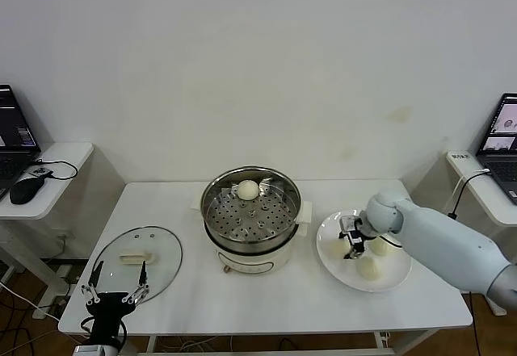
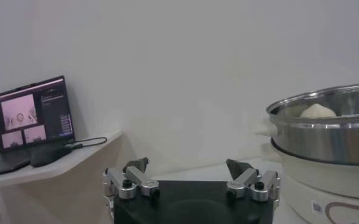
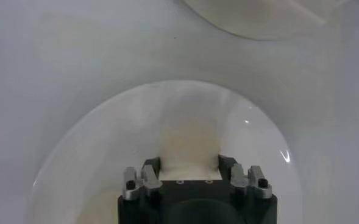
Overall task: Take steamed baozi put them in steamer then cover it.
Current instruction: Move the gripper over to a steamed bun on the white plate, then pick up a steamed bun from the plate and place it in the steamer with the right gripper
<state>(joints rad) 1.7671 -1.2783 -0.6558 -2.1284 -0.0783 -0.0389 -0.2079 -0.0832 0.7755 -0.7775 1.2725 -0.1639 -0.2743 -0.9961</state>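
One bun [image 1: 248,189] already lies in the steamer [image 1: 279,194], at its far side, so the task is about a quarter done. Three buns remain on the plate [image 1: 397,279] to the steamer's right.

The right tool [image 1: 353,243] is down over the plate, its fingers closed around the bun [image 3: 188,146] nearest the steamer; the right wrist view shows that bun pinched between the pads, resting on the plate. The other two [image 1: 380,245] [image 1: 368,266] sit just beside it, untouched.

The left tool [image 1: 114,295] waits wide open and empty at the tabletop's [image 1: 266,307] near left edge, close to the lid [image 1: 137,255], which lies flat on the tabletop left of the steamer.

Left to do, as I judge it: carry over this bun, then the last two, then set the lid on.
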